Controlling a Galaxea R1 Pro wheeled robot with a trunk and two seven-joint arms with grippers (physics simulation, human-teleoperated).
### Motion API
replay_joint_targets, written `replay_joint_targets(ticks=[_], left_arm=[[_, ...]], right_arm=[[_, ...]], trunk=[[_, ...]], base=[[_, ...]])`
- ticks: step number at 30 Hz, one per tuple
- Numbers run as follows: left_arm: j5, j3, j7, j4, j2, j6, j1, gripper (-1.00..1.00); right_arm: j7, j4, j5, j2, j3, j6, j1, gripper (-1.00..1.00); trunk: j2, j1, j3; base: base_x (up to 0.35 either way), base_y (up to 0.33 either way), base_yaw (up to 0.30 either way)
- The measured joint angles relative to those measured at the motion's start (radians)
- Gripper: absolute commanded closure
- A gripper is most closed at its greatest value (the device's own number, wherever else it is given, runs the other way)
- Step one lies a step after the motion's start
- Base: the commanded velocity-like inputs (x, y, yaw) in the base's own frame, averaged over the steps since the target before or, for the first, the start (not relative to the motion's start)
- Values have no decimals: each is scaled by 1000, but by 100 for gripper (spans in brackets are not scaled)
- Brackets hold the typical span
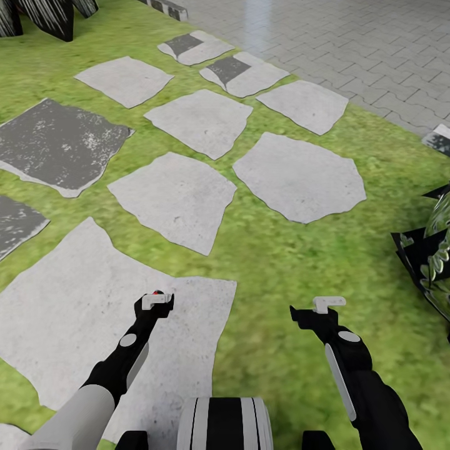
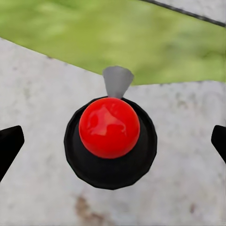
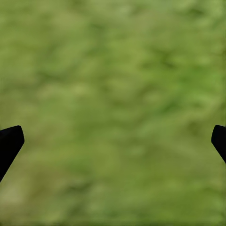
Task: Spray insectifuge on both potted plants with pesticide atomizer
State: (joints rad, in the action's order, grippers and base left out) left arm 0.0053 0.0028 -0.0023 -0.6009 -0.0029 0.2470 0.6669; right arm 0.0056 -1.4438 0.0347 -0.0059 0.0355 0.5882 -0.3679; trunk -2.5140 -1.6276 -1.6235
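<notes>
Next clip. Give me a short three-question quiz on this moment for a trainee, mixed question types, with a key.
1. True or false: the right gripper hangs over a stone slab.
2. In the left wrist view, what lies between the left gripper's fingers? A) a red dome on a black base; B) a green spray bottle; C) a potted plant.
3. Fill in: both grippers' fingers stand ___.

Key: 1 false, it is over the lawn; 2 A; 3 open.

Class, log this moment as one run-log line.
left gripper: open, above red-topped black object on stone slab | right gripper: open, over lawn | nothing held
</notes>
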Motion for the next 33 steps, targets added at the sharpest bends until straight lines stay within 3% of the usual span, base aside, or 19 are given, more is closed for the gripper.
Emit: replay_joint_targets(ticks=[18, 19, 33], left_arm=[[2, 1, 0, 0, 0, 0, 0, -100], [2, 2, 0, 1, 0, 0, 0, 100], [4, 3, 0, 1, 0, 0, 0, 100]], right_arm=[[0, 0, 0, 0, 0, 0, 0, -100], [0, 0, 0, 0, 0, 0, 0, -100], [0, 0, 0, 0, 0, 0, 0, -100]], trunk=[[0, 0, 0], [0, 0, 0], [0, 0, 0]], base=[[0, 0, 0], [0, 0, 0], [0, 0, 0]])
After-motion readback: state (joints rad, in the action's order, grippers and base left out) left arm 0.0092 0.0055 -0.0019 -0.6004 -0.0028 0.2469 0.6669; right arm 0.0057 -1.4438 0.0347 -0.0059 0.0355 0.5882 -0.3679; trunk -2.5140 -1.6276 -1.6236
